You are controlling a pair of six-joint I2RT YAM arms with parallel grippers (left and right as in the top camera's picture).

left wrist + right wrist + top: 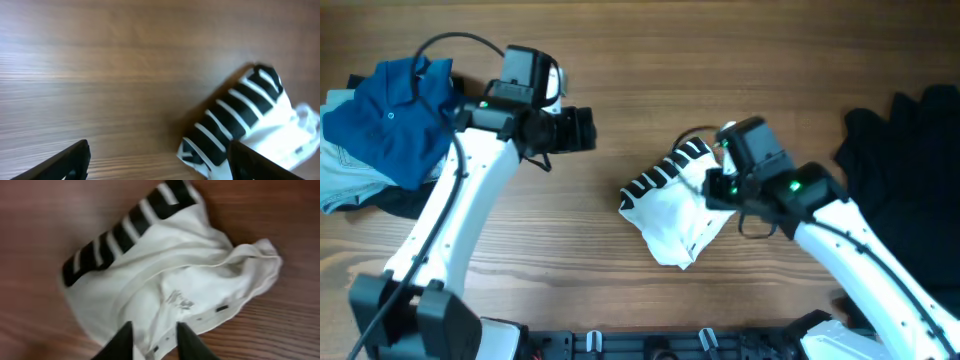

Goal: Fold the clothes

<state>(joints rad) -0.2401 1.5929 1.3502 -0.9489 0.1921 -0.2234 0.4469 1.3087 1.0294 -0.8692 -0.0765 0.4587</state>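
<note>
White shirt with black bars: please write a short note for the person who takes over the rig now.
Left gripper: open, empty, over bare wooden table, left of the shirt.
Right gripper: jaws narrowly apart over the fabric; grip unclear.
Thin white short-sleeved shirt with black-barred print: crumpled bundle at table centre.
Done: no neat fold visible.
To do: spread it flat, then fold.

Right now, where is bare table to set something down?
Free: the far strip of table between the blue polo and the black heap; also the gap between the left gripper and the white shirt. Crowded: both side edges, and around the shirt.
</note>
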